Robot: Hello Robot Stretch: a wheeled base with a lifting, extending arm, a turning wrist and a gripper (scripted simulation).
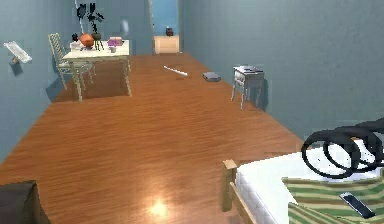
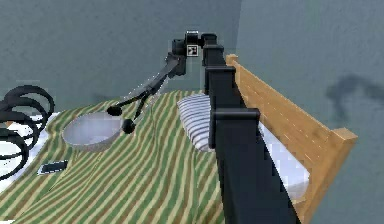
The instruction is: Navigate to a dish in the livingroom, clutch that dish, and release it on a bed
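Note:
A pale grey bowl-shaped dish (image 2: 88, 131) lies on the bed's green-striped cover (image 2: 150, 180) in the arm side view. My dark arm rises from the bottom edge, and the gripper (image 2: 122, 114) reaches down to the left, with its thin fingers (image 2: 146, 93) ending beside the dish's right rim. The dish rests on the cover at the gripper's far end, so I cannot tell whether it holds anything. The same bed (image 1: 262, 178) shows at the forward view's bottom right, with a white mattress and a wooden corner post.
Black coiled rings (image 2: 20, 120) and a dark phone (image 2: 52, 167) lie on the bed left of the dish. A striped pillow (image 2: 198, 118) lies by the wooden headboard (image 2: 300, 125). Across the wood floor stand a dining table (image 1: 98, 50), a chair (image 1: 65, 58) and a small side table (image 1: 247, 78).

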